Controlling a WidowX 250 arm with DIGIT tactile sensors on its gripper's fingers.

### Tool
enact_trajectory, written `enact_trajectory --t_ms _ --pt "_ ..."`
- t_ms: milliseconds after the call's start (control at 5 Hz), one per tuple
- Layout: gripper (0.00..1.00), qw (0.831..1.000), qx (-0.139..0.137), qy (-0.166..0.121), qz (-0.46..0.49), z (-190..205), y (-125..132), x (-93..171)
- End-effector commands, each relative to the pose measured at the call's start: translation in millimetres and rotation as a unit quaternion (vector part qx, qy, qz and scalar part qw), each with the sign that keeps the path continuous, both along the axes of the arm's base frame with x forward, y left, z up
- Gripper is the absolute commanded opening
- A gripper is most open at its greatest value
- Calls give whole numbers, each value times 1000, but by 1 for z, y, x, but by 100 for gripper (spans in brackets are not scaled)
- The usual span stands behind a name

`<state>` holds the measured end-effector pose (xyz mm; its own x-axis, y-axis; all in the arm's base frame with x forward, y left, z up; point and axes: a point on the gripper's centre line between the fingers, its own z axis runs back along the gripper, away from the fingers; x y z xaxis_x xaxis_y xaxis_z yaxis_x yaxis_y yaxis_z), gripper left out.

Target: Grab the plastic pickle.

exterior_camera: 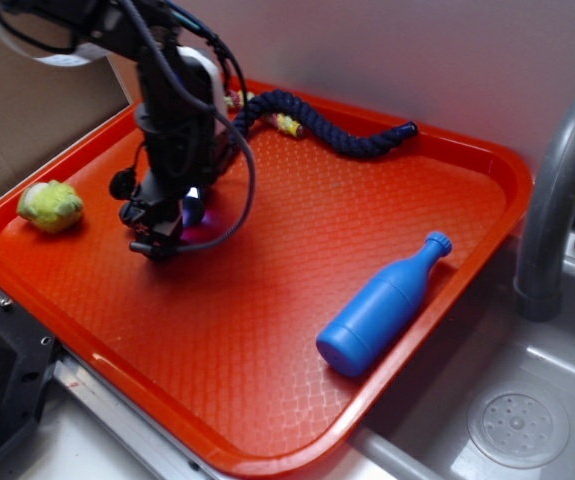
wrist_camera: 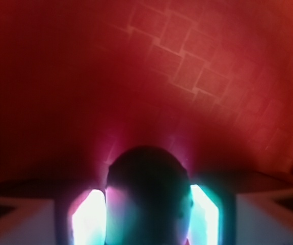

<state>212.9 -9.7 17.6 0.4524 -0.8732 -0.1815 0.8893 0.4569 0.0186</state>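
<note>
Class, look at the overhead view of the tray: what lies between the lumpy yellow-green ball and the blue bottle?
In the exterior view, the gripper and arm stand between the ball and the bottle; the rest is bare red tray.

Arm: angled steeply downward, wrist lowered close to the surface.
Gripper (exterior_camera: 157, 240): fingers (wrist_camera: 87, 219) closed against a dark rounded object.

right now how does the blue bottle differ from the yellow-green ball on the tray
The blue bottle is long, smooth and necked; the yellow-green ball is round and lumpy. The bottle is clearly larger. The bottle lies on its side by the tray's right rim; the ball sits near the left rim. Both rest untouched on the tray.
</note>
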Motion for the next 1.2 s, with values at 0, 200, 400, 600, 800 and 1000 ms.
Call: enact_trajectory --t_ms 0,200,400,600,800,1000 --pt "0 990 -13 -100 101 90 3 -7" --pt "0 972 -1 -101 211 140 -15 -4" --pt "0 951 -66 -76 292 193 -23 6" --pt "0 937 -72 -82 330 223 -35 15" --pt "0 926 -74 -95 358 229 -42 14" --pt "0 881 -71 -139 446 229 -41 14"
